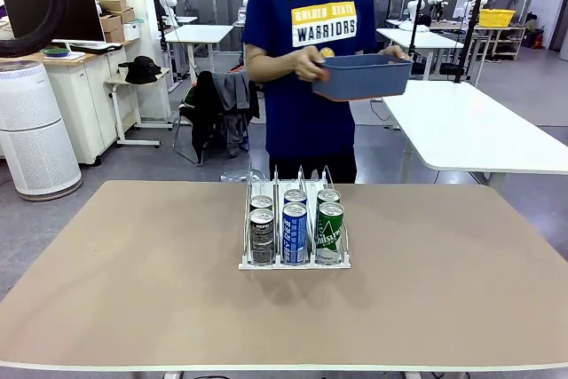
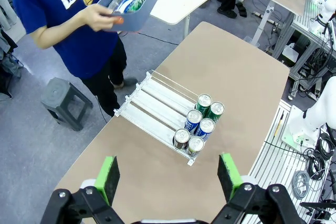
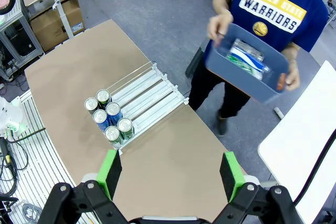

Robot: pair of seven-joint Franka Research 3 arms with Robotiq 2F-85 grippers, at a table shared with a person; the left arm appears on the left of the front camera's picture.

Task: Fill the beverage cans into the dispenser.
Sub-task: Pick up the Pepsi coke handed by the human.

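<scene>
The clear three-lane dispenser (image 1: 294, 264) stands mid-table, with several beverage cans (image 1: 295, 233) at its near end: dark, blue and green, two deep per lane. Across the table a person holds a blue-grey tub (image 1: 362, 75) in both hands at chest height. From above, the left wrist view shows the dispenser (image 2: 149, 100), its cans (image 2: 199, 124) and more cans (image 2: 127, 2) lying in the tub (image 2: 137, 18). My left gripper (image 2: 169, 179) hangs open high over the table. My right gripper (image 3: 170, 174) is open too, high above the dispenser (image 3: 147, 94), its cans (image 3: 107, 119) and the tub (image 3: 262, 90).
The brown table (image 1: 133, 281) is bare on both sides of the dispenser. A grey stool (image 2: 64, 100) stands by the person. White tables (image 1: 479, 126), a chair draped with clothes (image 1: 217, 108) and a white air purifier (image 1: 34, 130) lie beyond the far edge.
</scene>
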